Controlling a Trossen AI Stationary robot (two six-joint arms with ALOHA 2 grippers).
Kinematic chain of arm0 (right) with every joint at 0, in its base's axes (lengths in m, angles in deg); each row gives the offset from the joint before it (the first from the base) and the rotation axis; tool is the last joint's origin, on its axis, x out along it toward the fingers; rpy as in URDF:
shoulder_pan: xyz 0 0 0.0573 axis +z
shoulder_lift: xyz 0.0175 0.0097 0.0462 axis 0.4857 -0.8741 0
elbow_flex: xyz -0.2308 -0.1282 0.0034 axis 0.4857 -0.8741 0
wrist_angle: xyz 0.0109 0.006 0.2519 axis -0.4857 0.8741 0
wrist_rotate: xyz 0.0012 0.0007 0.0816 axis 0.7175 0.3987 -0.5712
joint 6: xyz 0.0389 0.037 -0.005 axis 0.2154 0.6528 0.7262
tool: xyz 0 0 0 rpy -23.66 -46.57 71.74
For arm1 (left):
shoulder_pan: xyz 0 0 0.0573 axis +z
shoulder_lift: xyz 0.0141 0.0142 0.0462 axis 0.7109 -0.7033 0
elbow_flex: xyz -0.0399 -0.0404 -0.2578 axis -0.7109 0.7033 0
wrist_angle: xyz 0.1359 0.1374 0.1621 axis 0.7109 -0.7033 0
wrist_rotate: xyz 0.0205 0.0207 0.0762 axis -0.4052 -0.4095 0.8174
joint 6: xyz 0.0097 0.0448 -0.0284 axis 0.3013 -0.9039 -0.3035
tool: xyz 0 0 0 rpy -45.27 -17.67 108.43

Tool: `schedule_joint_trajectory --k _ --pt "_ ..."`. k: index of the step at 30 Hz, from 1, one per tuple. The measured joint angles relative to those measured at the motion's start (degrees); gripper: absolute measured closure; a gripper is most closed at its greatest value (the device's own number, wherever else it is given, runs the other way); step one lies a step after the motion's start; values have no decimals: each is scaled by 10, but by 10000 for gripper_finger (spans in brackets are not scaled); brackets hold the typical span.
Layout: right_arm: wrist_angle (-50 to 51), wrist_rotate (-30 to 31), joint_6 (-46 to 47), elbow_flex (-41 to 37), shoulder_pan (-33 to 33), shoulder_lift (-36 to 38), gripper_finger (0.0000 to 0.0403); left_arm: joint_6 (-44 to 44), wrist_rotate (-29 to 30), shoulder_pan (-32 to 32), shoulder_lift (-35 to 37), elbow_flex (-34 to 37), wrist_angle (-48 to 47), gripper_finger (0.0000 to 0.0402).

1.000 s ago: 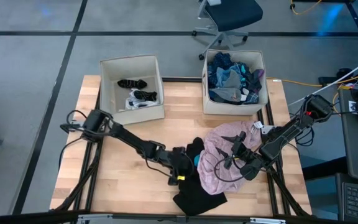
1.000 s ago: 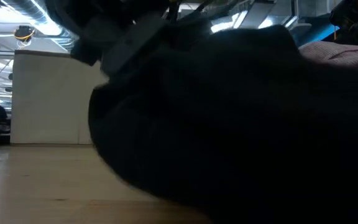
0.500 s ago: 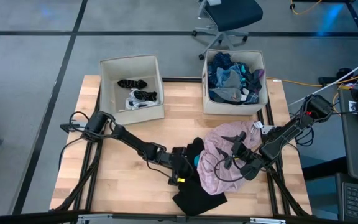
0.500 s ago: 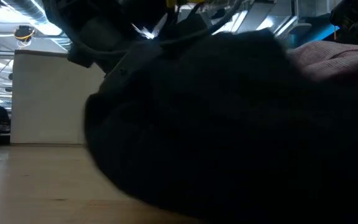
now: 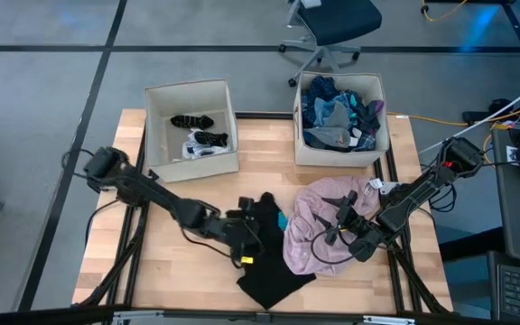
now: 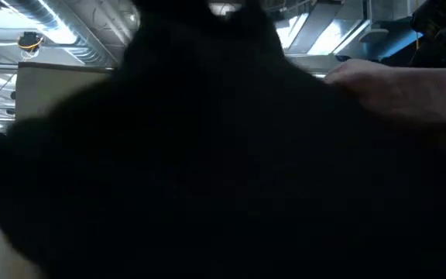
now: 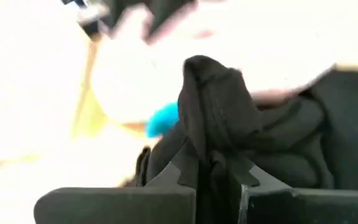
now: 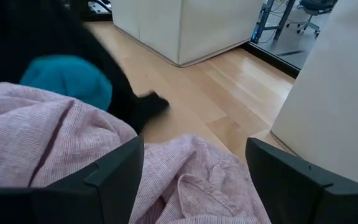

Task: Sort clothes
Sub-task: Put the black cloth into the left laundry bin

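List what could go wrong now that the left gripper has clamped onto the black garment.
1. The left gripper pinches only a fold of the black garment; the rest trails on the table and could slip free when lifted.
2. The black garment touches the pink garment and a teal piece, so pulling may drag either along.
3. The right gripper hovers open over the pink garment, close to the left arm's path; they could collide.

Text/labels: none legible, any view.
Brands/numbers/signs: none readable.
White tag on pale pink crumpled garment point(image 5: 332, 221): too small to read.
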Motion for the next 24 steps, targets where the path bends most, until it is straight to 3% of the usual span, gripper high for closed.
schedule_joint_trajectory --k 15,24 --pt "0 1 0 0 0 0 123 -125 145 9 183 -1 53 389" --pt "0 1 0 0 0 0 123 -238 156 39 279 -2 147 387"
